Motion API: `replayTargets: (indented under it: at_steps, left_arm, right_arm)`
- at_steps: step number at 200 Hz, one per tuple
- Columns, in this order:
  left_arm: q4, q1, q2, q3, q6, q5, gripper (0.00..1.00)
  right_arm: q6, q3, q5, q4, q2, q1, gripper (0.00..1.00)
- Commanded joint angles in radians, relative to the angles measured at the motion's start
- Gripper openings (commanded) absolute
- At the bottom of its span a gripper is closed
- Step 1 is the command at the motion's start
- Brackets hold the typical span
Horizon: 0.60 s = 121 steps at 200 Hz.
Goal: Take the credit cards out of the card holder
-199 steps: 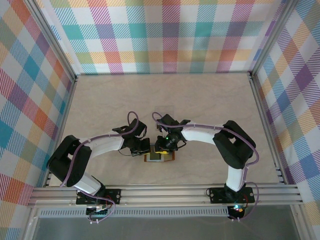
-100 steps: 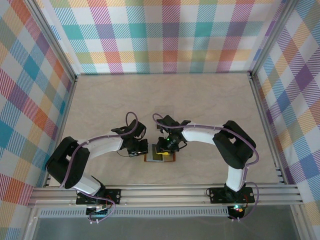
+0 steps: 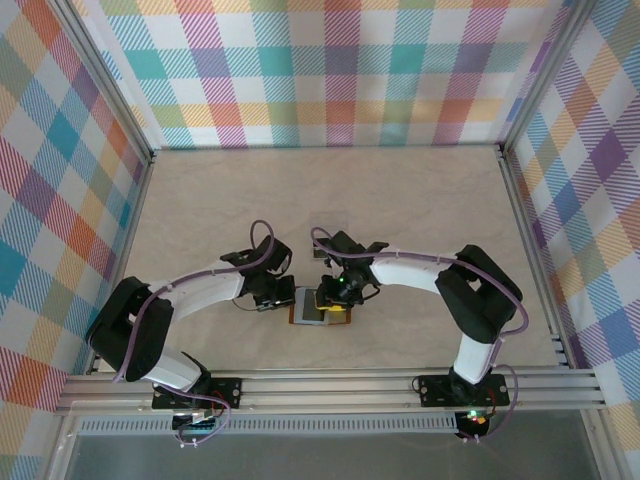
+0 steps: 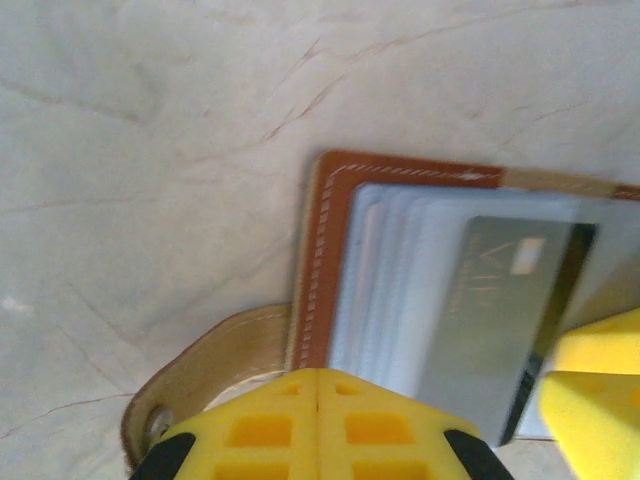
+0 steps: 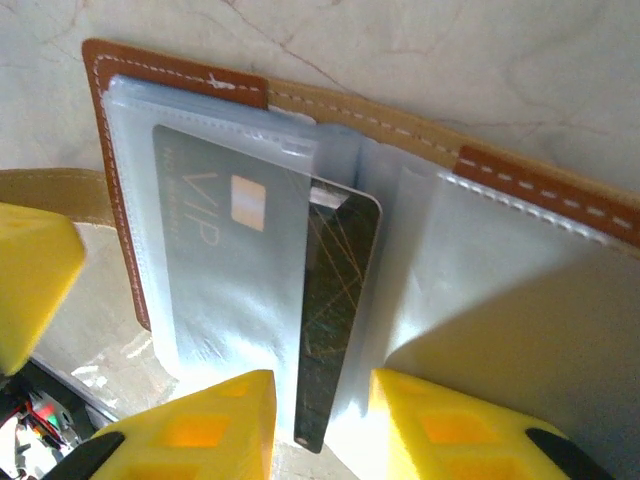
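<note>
The card holder (image 3: 322, 317) lies open on the table, a brown leather wallet (image 5: 108, 130) with clear grey-blue sleeves. Its tan side tab (image 4: 215, 362) points left. A pale card marked VIP (image 5: 212, 245) sits in a sleeve. Its dark blackish-green edge sticks out of the sleeve. My right gripper (image 5: 320, 425) is open, one yellow finger on each side of the card's dark edge, with gaps on both sides. My left gripper (image 4: 318, 378) is shut, its tips at the wallet's left edge (image 4: 318, 262) by the tab.
Pale marbled tabletop (image 3: 330, 200) stretches behind the wallet. Plaid walls and metal frame posts (image 3: 520, 200) enclose the table. Both arms meet over the wallet near the front rail (image 3: 330, 385).
The right arm has shifted a little to the right and its jaws have widened slightly. The left gripper stays shut at the wallet's edge.
</note>
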Motion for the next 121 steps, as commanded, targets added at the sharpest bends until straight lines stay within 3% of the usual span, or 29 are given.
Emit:
replayTargets:
  at_steps: [1, 34, 76, 121]
  left_arm:
    - [-0.059, -0.01, 0.0, 0.061, 0.032, 0.002, 0.07]
    - [-0.057, -0.017, 0.017, 0.086, 0.028, 0.02, 0.07]
    - [0.053, -0.025, 0.102, 0.07, 0.003, 0.133, 0.06]
    - [-0.002, -0.028, 0.133, 0.051, 0.029, 0.067, 0.05]
  right_arm:
    - [0.007, -0.025, -0.051, 0.036, -0.026, -0.015, 0.32]
    - [0.019, -0.044, -0.095, 0.087, -0.02, -0.031, 0.3]
    - [0.036, -0.064, -0.116, 0.142, -0.001, -0.04, 0.29]
    - [0.066, -0.11, -0.15, 0.234, 0.022, -0.045, 0.26]
